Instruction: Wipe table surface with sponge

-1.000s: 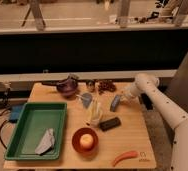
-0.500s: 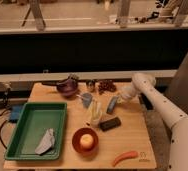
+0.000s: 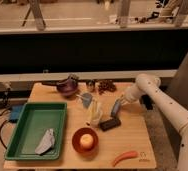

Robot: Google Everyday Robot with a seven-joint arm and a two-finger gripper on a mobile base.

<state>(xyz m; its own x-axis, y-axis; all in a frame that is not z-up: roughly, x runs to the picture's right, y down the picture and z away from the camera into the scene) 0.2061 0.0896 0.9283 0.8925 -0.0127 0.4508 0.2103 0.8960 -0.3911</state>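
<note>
Gripper (image 3: 121, 102) clamped on the blue-grey sponge (image 3: 116, 108), which hangs tilted from its fingertips; contact with the wooden table surface (image 3: 132, 135) cannot be told. A black block (image 3: 110, 123) lies just beside the gripper, a green tray (image 3: 32, 122) well apart. Judged stage: sponge grasped, and wiping of nearly the whole tabletop is left.

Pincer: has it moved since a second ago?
Yes. The pincer, shut on the flat blue-grey sponge, has moved nearer the black rectangular block on the light wooden tabletop.
</note>
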